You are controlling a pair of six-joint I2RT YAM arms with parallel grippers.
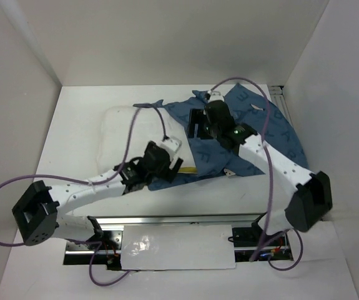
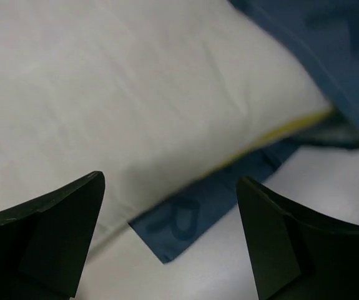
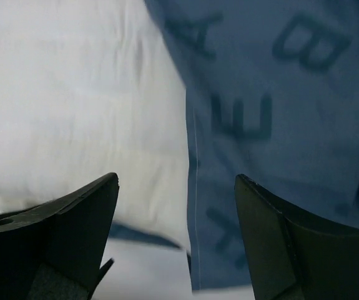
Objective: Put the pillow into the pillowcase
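The white pillow (image 1: 132, 134) lies left of centre, its right part inside the dusty-blue lettered pillowcase (image 1: 273, 134). In the left wrist view the pillow (image 2: 123, 94) fills the upper frame, its yellow band (image 2: 279, 132) showing beside the pillowcase edge (image 2: 179, 219) that pokes out beneath. My left gripper (image 2: 170, 237) is open and empty over the pillow's near edge (image 1: 157, 164). In the right wrist view the pillow (image 3: 73, 106) meets the pillowcase (image 3: 273, 125) at its hemmed opening. My right gripper (image 3: 176, 240) is open and empty above that opening (image 1: 199, 125).
White walls enclose the table on the left, back and right. A metal rail (image 1: 179, 220) and a white sheet (image 1: 176, 247) lie at the near edge between the arm bases. Purple cables (image 1: 132, 131) loop over the pillow and pillowcase.
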